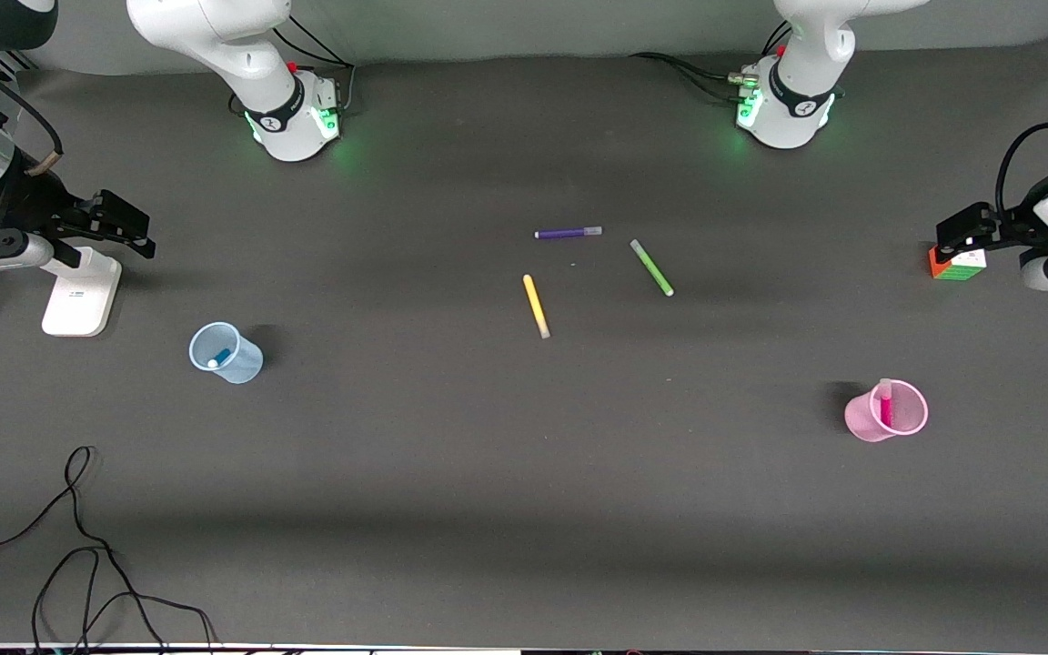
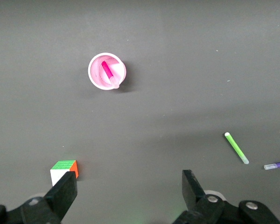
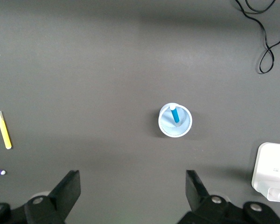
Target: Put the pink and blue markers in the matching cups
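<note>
The blue marker (image 1: 223, 353) stands inside the pale blue cup (image 1: 246, 364) toward the right arm's end of the table. They also show in the right wrist view, marker (image 3: 175, 115) in cup (image 3: 182, 128). The pink marker (image 1: 886, 409) stands inside the pink cup (image 1: 862, 420) toward the left arm's end, and in the left wrist view too, marker (image 2: 107, 72) in cup (image 2: 94, 74). My left gripper (image 1: 953, 238) (image 2: 129, 186) is open and empty, up over a colour cube. My right gripper (image 1: 131, 232) (image 3: 133, 186) is open and empty, up beside a white block.
A purple marker (image 1: 568, 233), a green marker (image 1: 652, 267) and a yellow marker (image 1: 536, 306) lie in the table's middle. A colour cube (image 1: 957, 264) sits at the left arm's end, a white block (image 1: 80, 291) at the right arm's end. A black cable (image 1: 78, 546) lies nearest the front camera.
</note>
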{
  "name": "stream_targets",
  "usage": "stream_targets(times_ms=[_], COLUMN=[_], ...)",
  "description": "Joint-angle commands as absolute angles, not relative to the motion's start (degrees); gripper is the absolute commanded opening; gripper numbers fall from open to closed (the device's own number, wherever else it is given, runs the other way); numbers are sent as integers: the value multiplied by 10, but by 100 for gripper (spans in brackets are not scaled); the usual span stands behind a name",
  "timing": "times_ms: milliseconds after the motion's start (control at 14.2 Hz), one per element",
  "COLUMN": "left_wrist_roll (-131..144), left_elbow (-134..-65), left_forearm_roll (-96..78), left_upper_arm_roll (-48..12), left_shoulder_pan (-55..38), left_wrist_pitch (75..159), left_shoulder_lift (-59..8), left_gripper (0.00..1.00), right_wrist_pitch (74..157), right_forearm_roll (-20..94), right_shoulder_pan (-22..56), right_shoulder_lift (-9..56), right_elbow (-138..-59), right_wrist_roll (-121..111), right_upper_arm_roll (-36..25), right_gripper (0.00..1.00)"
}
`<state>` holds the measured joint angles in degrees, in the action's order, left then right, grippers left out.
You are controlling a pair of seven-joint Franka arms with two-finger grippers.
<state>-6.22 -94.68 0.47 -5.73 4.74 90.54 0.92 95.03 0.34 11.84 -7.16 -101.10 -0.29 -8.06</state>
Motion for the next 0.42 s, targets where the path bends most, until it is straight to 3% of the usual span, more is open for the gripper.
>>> stream_targets(times_ms=[0, 352], left_wrist_roll=[-47, -54], left_elbow=[-938, -947], left_forearm_roll=[4, 7], left_upper_arm_roll=[-54, -54], left_shoulder_pan=[32, 33], left_wrist_pitch=[891, 891], left_shoulder_lift=[8, 8], left_gripper=[100, 100], right_wrist_pitch=[933, 931], right_forearm_roll=[-5, -4], right_shoulder_pan=[124, 122], right_shoulder_lift=[-67, -68], right_elbow=[-996, -994], right_wrist_roll=[8, 13], right_upper_arm_roll=[-78, -79], right_gripper=[100, 100])
